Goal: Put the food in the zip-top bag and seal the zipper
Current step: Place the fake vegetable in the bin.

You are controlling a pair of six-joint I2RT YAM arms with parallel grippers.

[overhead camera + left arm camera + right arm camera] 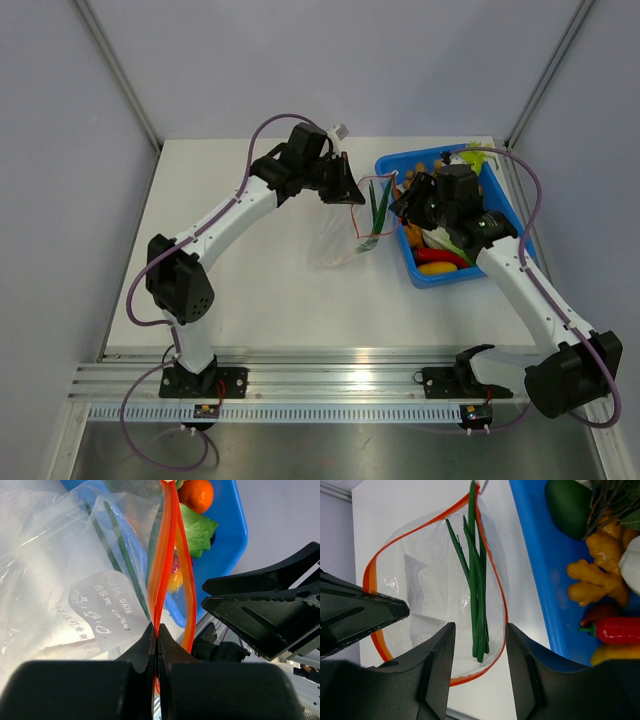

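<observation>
Left wrist: left end effector point(156, 630) pinches zipper point(163, 555); green onions point(479, 595) inside bag point(420, 580).

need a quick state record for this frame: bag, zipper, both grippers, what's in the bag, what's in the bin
zip-top bag: mouth held open, beside the blue bin
zipper: unsealed
left gripper: shut on one zipper strip
right gripper: open, above the bag mouth
in bag: green onions
in bin: red chili, orange, among others
</observation>
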